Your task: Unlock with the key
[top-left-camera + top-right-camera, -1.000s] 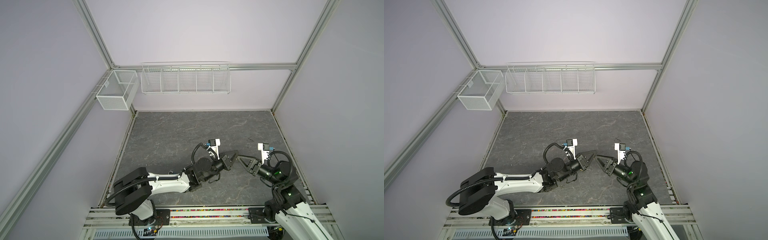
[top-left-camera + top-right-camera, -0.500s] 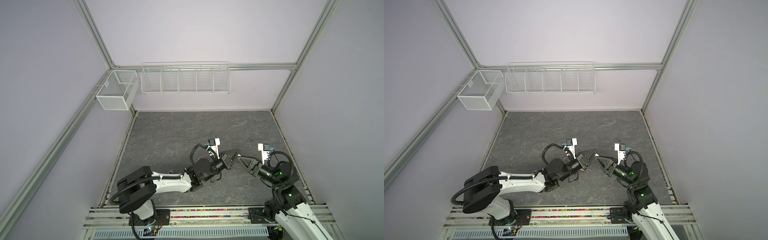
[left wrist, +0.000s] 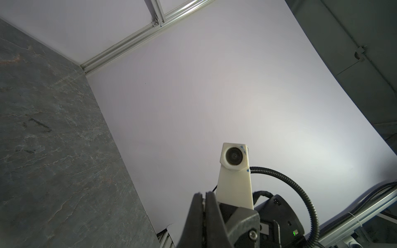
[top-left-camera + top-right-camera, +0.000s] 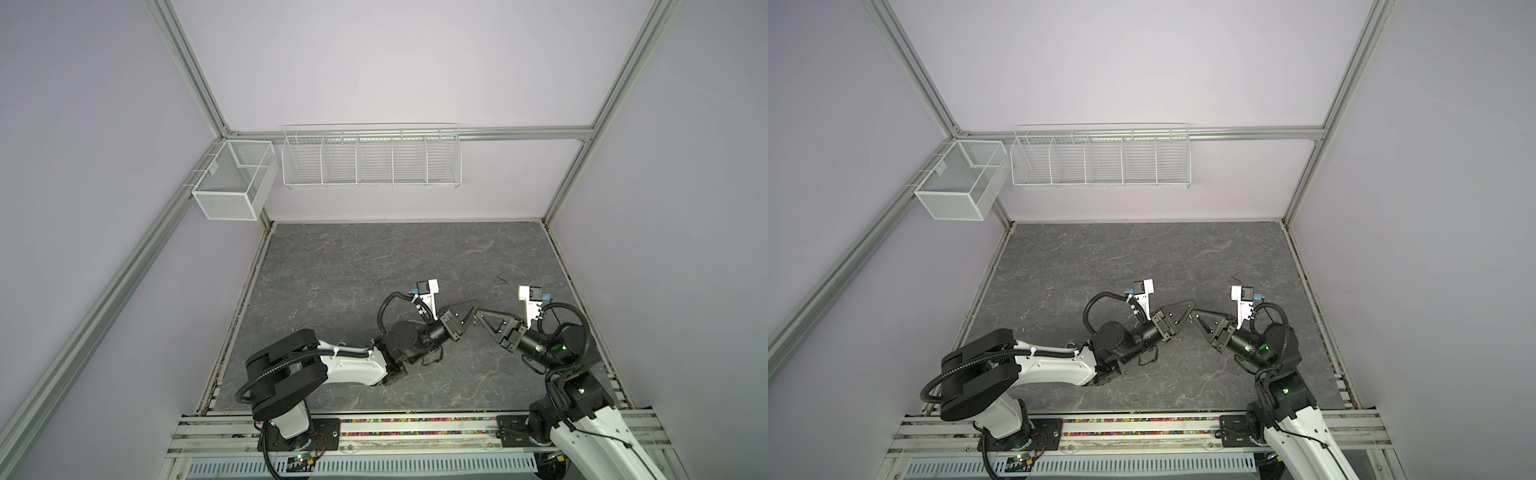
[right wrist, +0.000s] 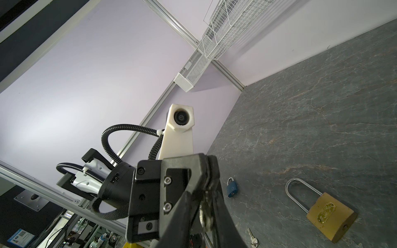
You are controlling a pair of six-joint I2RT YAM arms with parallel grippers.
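Near the front of the grey, stone-patterned counter [image 4: 374, 257], the left gripper [image 4: 475, 302] and the right gripper [image 4: 478, 314] were tip to tip in both top views, angled toward each other. Seen from the left wrist, the left fingers [image 3: 212, 206] were pressed together, with only a thin seam between them. From the right wrist, the right fingers [image 5: 180, 219] stood narrowly apart around a silvery piece [image 5: 204, 214] that looked like the head of a key, right at the left fingertips. Whether they were clamping it I could not tell. On the counter beyond lay a brass padlock [image 5: 328, 216] on its side, its long shackle appearing shut. A small key [image 5: 252, 236] lay loose near it and a blue padlock [image 5: 232, 189] farther off. None of these three could be made out in the top views. High on the left wall hung a white mesh bin [image 4: 232, 183] with a divider inside, and along the back wall ran a long wire rack [image 4: 370, 160] of five compartments — through every one of them only bare wire and the lilac wall showed.
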